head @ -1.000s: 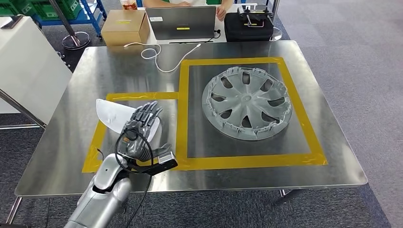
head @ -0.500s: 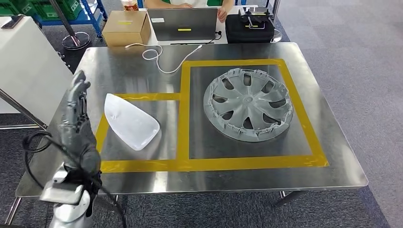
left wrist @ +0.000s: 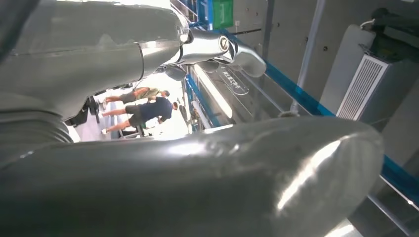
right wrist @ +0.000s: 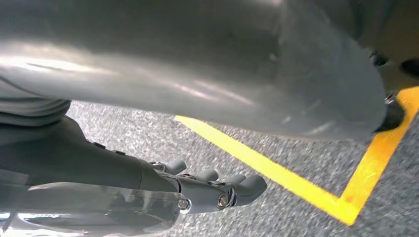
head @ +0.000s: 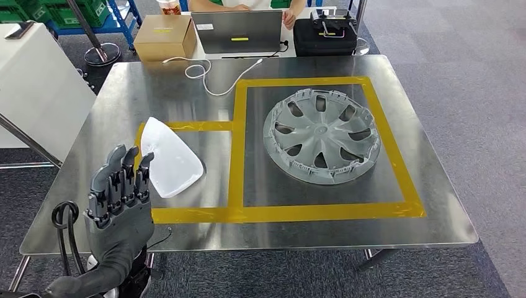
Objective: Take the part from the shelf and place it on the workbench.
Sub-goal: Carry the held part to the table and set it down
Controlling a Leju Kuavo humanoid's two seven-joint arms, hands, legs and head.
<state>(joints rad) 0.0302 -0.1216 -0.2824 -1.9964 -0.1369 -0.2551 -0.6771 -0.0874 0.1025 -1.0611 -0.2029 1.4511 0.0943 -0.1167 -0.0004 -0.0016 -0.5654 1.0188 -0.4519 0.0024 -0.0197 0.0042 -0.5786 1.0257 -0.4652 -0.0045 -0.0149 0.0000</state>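
Observation:
The white shell-shaped part point(head: 169, 158) lies flat on the steel workbench point(head: 310, 233), inside the small yellow-taped box at the left. My left hand point(head: 119, 200) is raised over the bench's front left edge, just short of the part. Its fingers point(head: 131, 167) point up and apart and hold nothing. In the left wrist view the thick thumb point(left wrist: 207, 182) and one finger point(left wrist: 225, 48) stand apart with nothing between them. My right hand point(right wrist: 197, 190) hangs over grey carpet, fingers point(right wrist: 247, 186) stretched out and empty.
A grey wheel cover point(head: 321, 135) fills the large yellow-taped square to the right. A white cable point(head: 201, 71), a cardboard box point(head: 164, 35), a laptop point(head: 239, 30) and a black case point(head: 324, 32) sit at the far edge. A white cabinet point(head: 34, 87) stands to the left.
My left hand has let go of the white part, swung out to the left and now stands near the front left edge with its fingers up. The part stays on the bench.

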